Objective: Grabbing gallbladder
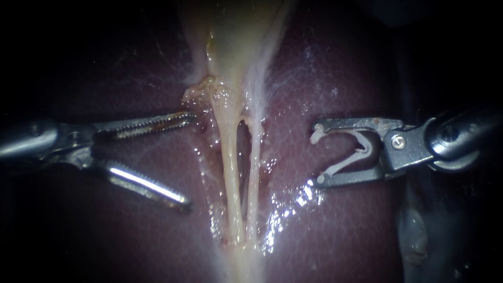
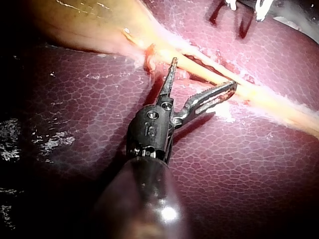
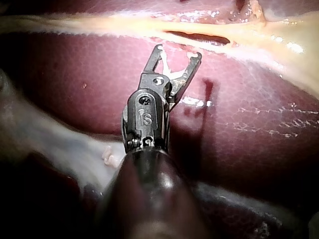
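Slender steel left instrument (image 1: 189,159) spread wide, serrated jaws empty, with the pale yellow, tapering gallbladder (image 1: 236,31) just ahead of its upper jaw. Right instrument (image 1: 316,154) clasping a white plastic clip (image 1: 343,165) between both jaws, over glossy dark red liver (image 1: 325,78).

Our left slim steel instrument (image 1: 189,159) spreads its serrated pincer wide, gripping nothing; our right steel instrument (image 1: 316,153) carries a white V-shaped plastic clip (image 1: 363,148) in its pincer.

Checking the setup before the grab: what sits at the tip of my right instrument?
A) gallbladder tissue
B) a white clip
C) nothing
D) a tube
B: a white clip sits in the tip of the right instrument, off to the side of the tubes and not touching them.
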Robot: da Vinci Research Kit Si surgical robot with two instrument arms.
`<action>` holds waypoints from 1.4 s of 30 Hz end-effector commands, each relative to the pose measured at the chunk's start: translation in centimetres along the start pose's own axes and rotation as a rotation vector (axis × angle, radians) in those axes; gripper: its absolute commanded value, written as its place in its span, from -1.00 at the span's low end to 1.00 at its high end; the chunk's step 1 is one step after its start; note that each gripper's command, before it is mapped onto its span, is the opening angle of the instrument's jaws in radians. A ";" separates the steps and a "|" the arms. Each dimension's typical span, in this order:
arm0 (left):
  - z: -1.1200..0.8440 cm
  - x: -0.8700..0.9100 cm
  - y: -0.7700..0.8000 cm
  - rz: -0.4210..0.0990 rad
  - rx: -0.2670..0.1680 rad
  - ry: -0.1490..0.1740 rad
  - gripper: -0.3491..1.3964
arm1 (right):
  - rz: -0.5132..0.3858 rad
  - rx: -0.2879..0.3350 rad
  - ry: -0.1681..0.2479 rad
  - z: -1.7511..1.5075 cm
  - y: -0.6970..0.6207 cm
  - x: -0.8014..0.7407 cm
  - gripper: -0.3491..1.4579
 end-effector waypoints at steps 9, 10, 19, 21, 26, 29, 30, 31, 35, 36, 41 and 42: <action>-0.08 -0.11 0.13 -0.020 0.006 0.000 0.67 | 0.000 0.000 0.000 0.00 0.00 0.00 -0.06; -0.11 -0.14 0.17 -0.022 0.000 0.001 0.67 | 0.000 0.000 0.000 0.00 0.00 0.00 -0.06; -0.20 -0.26 0.72 -0.103 -0.045 0.007 0.46 | 0.000 0.000 0.000 0.00 0.00 0.00 -0.06; -0.16 -0.21 0.81 -0.126 -0.046 0.006 0.40 | 0.000 0.000 0.000 0.00 0.00 0.00 -0.06; -0.03 -0.09 1.03 -0.158 -0.053 0.004 0.33 | 0.000 -0.001 0.000 0.01 0.00 0.00 -0.06; 0.05 0.00 1.14 -0.173 -0.056 0.012 0.25 | -0.001 -0.001 0.000 0.01 -0.01 0.00 -0.06; 0.08 0.04 1.18 -0.177 -0.057 0.018 0.21 | -0.001 0.000 0.000 0.01 -0.01 0.00 -0.06; 0.10 0.07 1.20 -0.181 -0.058 0.020 0.21 | -0.001 0.000 0.000 0.01 -0.01 0.00 -0.06; 0.15 0.18 1.26 -0.199 -0.064 0.031 0.08 | -0.001 0.000 0.000 0.01 -0.01 -0.01 -0.06; 0.17 0.21 1.27 -0.203 -0.062 0.036 0.02 | -0.001 0.000 0.000 0.01 -0.01 -0.01 -0.06; 0.21 0.24 1.26 -0.225 -0.062 0.056 -0.29 | -0.001 0.000 0.000 0.00 -0.01 -0.01 -0.06; 0.21 0.24 1.26 -0.225 -0.062 0.056 -0.35 | -0.001 0.000 0.000 0.00 -0.01 -0.01 -0.06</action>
